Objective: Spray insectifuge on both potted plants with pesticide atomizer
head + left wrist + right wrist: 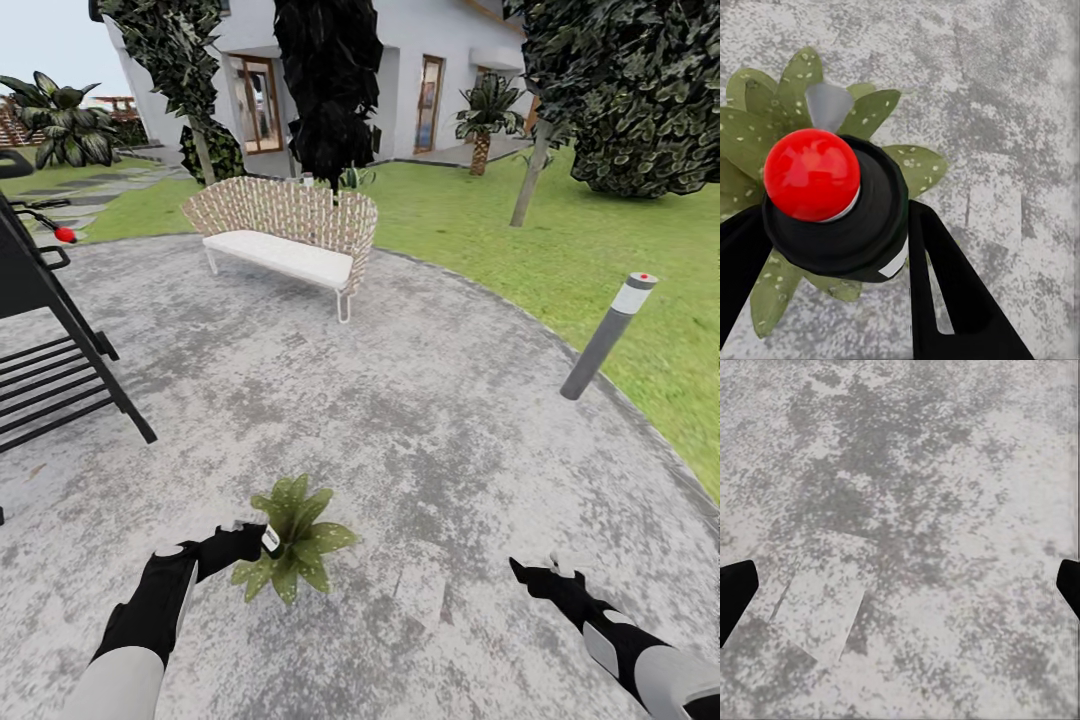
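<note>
On the near patio [420,420], we see the left gripper [250,540] clamped around the pesticide atomizer [832,202], held just beside a potted plant [295,545]; the right gripper [535,575] hangs spread wide, empty

- The left arm is reached forward at the near left, its gripper [258,538] pointed right and slightly away.
- Its fingers [945,292] are closed around the pesticide atomizer [832,206].
- The right arm is extended from the near right, its gripper [535,572] aimed left and away.
- Its fingers [735,592] are spread wide with nothing between them.
</note>
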